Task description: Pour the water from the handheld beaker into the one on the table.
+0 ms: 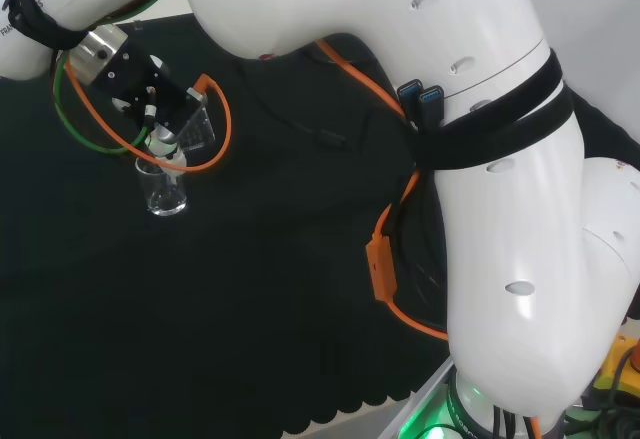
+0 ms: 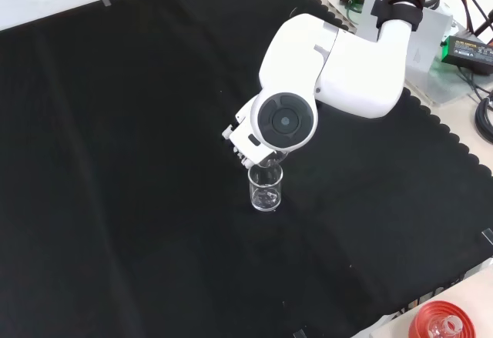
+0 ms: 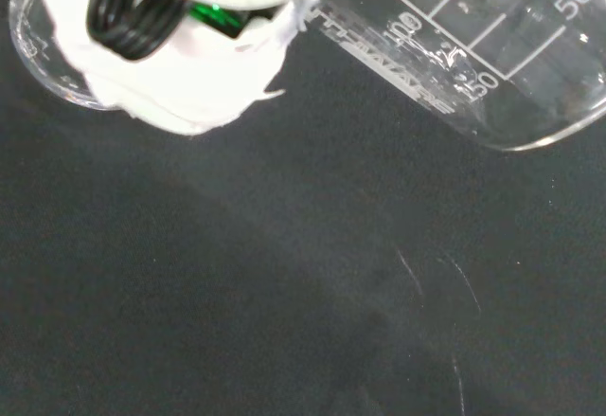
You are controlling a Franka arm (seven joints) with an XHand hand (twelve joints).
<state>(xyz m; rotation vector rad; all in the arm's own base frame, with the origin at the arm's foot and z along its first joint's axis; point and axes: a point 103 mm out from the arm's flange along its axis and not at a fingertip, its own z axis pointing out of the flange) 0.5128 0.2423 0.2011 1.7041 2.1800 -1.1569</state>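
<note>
On the black cloth of the table (image 2: 115, 161), near the middle in the front view, a clear beaker (image 2: 266, 190) is standing upright. Just above it, the hand (image 2: 245, 139) is being held, partly hidden behind the arm's round grey cap. In the head view, a second clear beaker (image 1: 196, 124) is being carried at the hand (image 1: 140, 84), tilted, with its mouth over the rim of the standing beaker (image 1: 162, 187). In the wrist view, the tilted beaker (image 3: 473, 46) with its printed scale is being shown close up beside a blurred white part of the hand (image 3: 180, 75). The fingers are gripping the glass. At the front view's lower right edge, a red ribbed stand (image 2: 439, 324) is sitting.
</note>
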